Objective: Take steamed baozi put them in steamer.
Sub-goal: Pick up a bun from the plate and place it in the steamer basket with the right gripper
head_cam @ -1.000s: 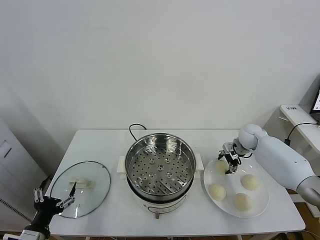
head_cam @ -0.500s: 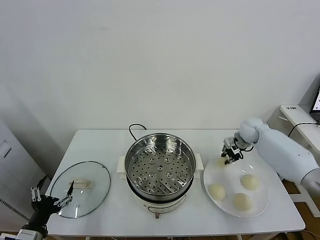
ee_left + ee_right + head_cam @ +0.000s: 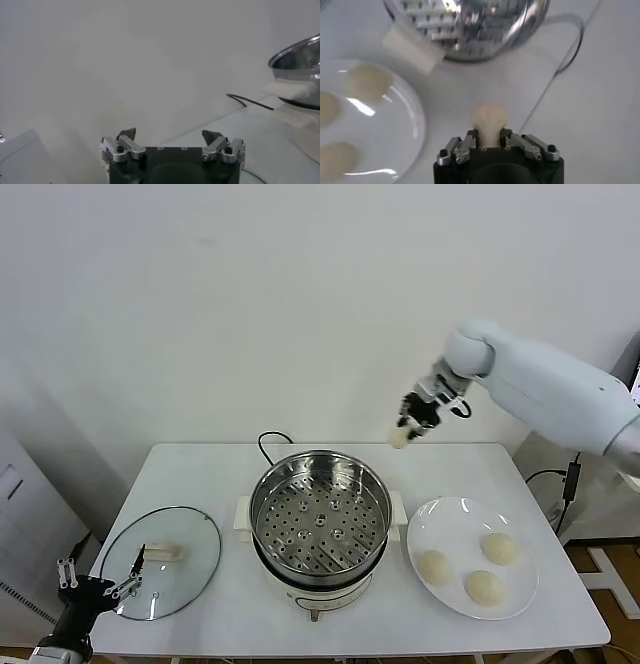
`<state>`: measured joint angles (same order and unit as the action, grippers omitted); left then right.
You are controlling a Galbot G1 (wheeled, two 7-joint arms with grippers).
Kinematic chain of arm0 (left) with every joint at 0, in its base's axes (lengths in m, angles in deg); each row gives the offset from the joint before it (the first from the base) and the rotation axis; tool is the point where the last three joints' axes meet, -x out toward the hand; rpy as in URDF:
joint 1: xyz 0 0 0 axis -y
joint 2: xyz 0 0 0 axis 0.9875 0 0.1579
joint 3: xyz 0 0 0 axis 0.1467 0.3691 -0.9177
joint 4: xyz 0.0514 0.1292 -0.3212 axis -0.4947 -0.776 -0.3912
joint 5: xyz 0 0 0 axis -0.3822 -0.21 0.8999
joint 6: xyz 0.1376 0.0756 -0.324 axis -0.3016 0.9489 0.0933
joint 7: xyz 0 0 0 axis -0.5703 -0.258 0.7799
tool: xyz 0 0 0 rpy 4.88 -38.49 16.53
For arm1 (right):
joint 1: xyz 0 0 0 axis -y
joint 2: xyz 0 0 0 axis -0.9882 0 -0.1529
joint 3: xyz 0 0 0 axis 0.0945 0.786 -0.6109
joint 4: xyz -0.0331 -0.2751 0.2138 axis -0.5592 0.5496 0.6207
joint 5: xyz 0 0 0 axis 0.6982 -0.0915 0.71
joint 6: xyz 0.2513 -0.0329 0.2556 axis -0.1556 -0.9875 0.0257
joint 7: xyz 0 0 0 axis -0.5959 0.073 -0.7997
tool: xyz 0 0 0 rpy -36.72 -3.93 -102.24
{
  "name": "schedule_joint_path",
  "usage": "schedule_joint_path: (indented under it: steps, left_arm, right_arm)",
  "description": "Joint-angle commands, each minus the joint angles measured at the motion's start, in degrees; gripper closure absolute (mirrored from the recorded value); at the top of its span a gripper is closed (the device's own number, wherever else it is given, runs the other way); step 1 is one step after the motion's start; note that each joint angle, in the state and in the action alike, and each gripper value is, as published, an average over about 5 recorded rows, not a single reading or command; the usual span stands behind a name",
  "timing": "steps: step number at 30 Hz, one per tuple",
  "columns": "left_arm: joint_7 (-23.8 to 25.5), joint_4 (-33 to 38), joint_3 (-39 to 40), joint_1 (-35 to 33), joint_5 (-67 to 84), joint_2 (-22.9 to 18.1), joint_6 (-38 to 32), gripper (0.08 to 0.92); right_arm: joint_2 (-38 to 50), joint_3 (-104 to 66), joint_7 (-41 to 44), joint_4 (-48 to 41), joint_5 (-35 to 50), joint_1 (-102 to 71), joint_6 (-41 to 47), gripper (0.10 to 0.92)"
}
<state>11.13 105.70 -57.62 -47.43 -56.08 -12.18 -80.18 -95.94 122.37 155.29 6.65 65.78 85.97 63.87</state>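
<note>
While clamped, baozi [image 3: 489, 120] half-hidden between right tool [image 3: 489, 141] fingers.

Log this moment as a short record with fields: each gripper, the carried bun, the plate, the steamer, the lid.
right gripper: raised above the table behind the steamer's right rim, shut on a baozi
carried baozi: in the air, pinched between the fingers
plate: right of the steamer, holds three baozi
steamer: table centre, open, perforated tray bare
glass lid: flat on the table, left of the steamer
left gripper: open, raised at the table's front left corner, holds nothing
</note>
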Motion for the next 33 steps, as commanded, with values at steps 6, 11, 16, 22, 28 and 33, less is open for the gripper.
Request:
schedule_joint_path:
  steps: [6, 11, 16, 22, 28, 33]
  left_arm:
    - [0.0, 0.6, -0.4, -0.4, 0.7, 0.2, 0.0, 0.177]
    - [0.1, 0.9, 0.1, -0.2, 0.5, -0.1, 0.2, 0.177]
    - [0.1, 0.9, 0.5, -0.3, 0.3, -0.2, 0.2, 0.177]
    - [0.1, 0.2, 0.4, -0.3, 0.2, -0.3, 0.0, 0.177]
    - [0.1, 0.0, 0.3, -0.3, 0.2, -0.6, -0.2, 0.177]
    - [0.1, -0.8, 0.0, -0.6, 0.2, -0.5, -0.9, 0.177]
  right_arm:
    - [-6.8, -0.4, -0.6, 11.3, -16.7, -5.5, -13.3, 0.728]
    - [-7.8, -4.1, -1.6, 7.0, -22.6, -10.9, -17.4, 0.715]
    - [-8.6, -6.1, -3.1, 4.4, -25.4, -14.4, -19.4, 0.703]
    - [-10.0, -7.1, -3.3, 2.6, -27.1, -15.8, -20.4, 0.702]
    - [-10.6, -7.3, -3.3, 1.3, -26.9, -17.2, -20.7, 0.648]
    - [-10.7, -7.6, -3.5, 1.0, -26.6, -17.3, -21.3, 0.503]
